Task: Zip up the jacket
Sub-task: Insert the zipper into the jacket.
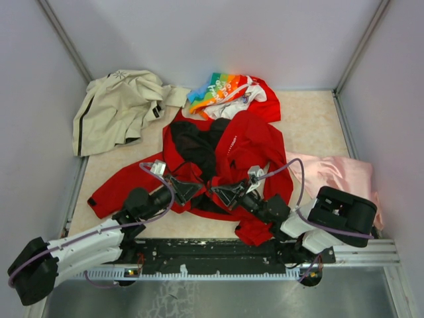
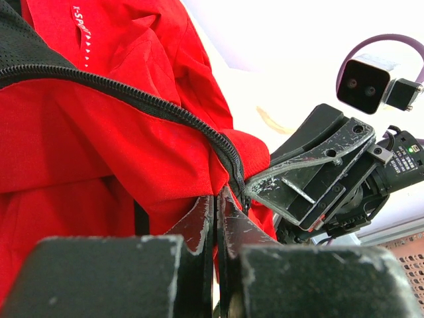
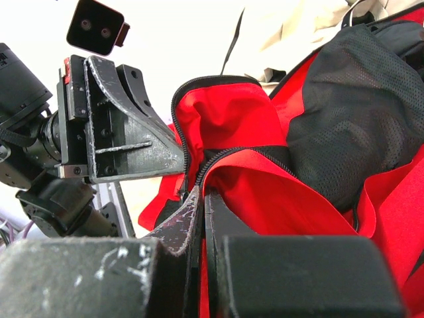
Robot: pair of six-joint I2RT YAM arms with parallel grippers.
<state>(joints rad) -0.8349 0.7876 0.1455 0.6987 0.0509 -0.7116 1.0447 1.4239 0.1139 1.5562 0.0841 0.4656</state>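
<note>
Four garments are on the table [image 1: 311,119], so let's count them off. One red jacket [image 1: 246,142] lies in the middle, collar toward the far wall and hem toward the arms. Its front is spread open, so the black mesh lining [image 3: 358,126] is on show. One beige jacket [image 1: 116,109] is crumpled at the far left. One rainbow-printed garment [image 1: 222,89] is bunched just beyond the red collar and touches it. One pink cloth [image 1: 338,173] sits at the right, against the red sleeve.

Two arms are in play, both reaching in low over the hem, and their tips almost meet at the bottom of the open front. The left gripper [image 1: 192,191] comes in from the left with its jaws pressed tight together, no gap between them. From its own wrist view the dark zipper [image 2: 165,106] runs in a long curve down the red edge and ends right at its fingertips [image 2: 207,218], where the fabric is nipped. The right gripper [image 1: 224,192] is clamped just as narrow. In its own view the other zipper edge drops straight into the closed fingertips [image 3: 185,218], with red cloth folding out beside them.

The two grippers sit just beside each other, tip to tip, one on each side of the front. The two zipper halves are apart above them, and the jacket is not yet zipped.
</note>
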